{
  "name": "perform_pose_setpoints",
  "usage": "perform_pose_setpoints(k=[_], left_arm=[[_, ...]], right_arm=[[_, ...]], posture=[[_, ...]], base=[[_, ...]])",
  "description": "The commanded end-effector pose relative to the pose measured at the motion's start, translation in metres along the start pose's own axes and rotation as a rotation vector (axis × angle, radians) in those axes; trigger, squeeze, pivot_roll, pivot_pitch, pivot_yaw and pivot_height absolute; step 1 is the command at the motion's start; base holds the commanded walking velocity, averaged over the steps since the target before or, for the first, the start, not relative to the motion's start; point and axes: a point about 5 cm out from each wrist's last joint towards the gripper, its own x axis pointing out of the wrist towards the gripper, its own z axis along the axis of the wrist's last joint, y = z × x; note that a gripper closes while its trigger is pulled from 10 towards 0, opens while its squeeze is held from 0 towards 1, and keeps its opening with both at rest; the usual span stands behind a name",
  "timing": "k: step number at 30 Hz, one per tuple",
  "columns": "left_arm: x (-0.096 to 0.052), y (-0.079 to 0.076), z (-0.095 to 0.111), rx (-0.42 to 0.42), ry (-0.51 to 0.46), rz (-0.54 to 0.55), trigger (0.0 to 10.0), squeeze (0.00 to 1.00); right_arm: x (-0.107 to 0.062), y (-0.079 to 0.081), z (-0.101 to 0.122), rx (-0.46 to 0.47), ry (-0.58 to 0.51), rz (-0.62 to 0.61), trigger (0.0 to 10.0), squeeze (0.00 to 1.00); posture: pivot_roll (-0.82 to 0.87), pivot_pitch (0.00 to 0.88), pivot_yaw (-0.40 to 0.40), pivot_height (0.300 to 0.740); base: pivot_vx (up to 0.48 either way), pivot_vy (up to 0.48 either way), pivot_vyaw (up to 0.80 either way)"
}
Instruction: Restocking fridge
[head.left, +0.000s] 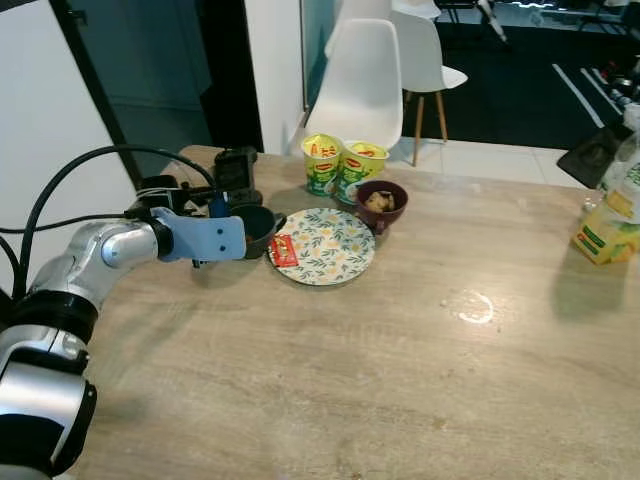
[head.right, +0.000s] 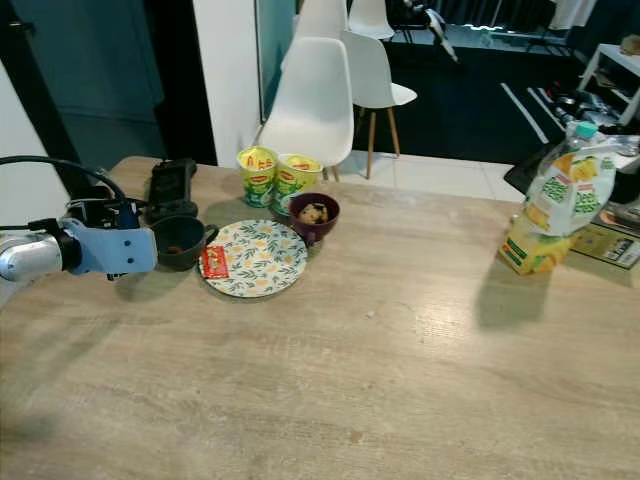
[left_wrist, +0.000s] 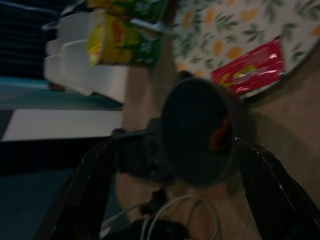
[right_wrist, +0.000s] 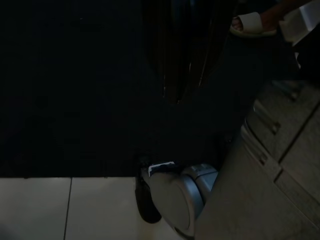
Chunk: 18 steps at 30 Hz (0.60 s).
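1. Reaching over the table (head.left: 400, 380), left gripper (left_wrist: 200, 150) has its jaws spread wide, flanking the dark cup (head.left: 258, 228)
2. Cup sits beside the floral plate (head.left: 325, 250), near 2 noodle cups (head.left: 340, 165)
3. Juice bottle (head.right: 555, 205) stands well apart; right jaws: cannot tell

The left gripper's (head.left: 240, 232) blue housing hides its fingertips and the near side of the dark cup (head.left: 258, 228) at the plate's 9 o'clock. The left wrist view is blurred; the red mark inside the cup cannot be identified. The juice bottle (head.left: 612, 205) is cut off at 3 o'clock. The right wrist view is mostly too dark to read.
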Motion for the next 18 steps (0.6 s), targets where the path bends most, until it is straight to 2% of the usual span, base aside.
perform_pose_setpoints(k=[1,7,9,18], left_arm=[[-0.001,-0.006,-0.002,0.001,-0.004,-0.084,10.0,0.00],[-0.004,-0.016,-0.010,-0.038,0.022,-0.231,10.0,0.00],[-0.006,-0.012,-0.013,-0.045,0.045,-0.255,10.0,0.00],[-0.010,-0.006,-0.024,-0.025,0.160,-0.220,10.0,0.00]], right_arm=[[-0.003,-0.006,0.005,-0.015,-0.021,-0.009,10.0,0.00],[-0.004,-0.007,0.006,-0.035,-0.034,0.008,10.0,0.00],[-0.006,-0.009,0.003,-0.039,-0.025,0.006,10.0,0.00],[-0.011,-0.017,-0.002,-0.044,-0.018,-0.001,10.0,0.00]], posture=[[0.01,0.039,-0.037,0.740],[-0.01,0.054,-0.045,0.740],[-0.01,0.057,-0.048,0.740],[-0.03,0.077,-0.051,0.740]], base=[[0.000,0.000,0.00],[0.000,0.000,0.00],[0.000,0.000,0.00],[0.000,0.000,0.00]])
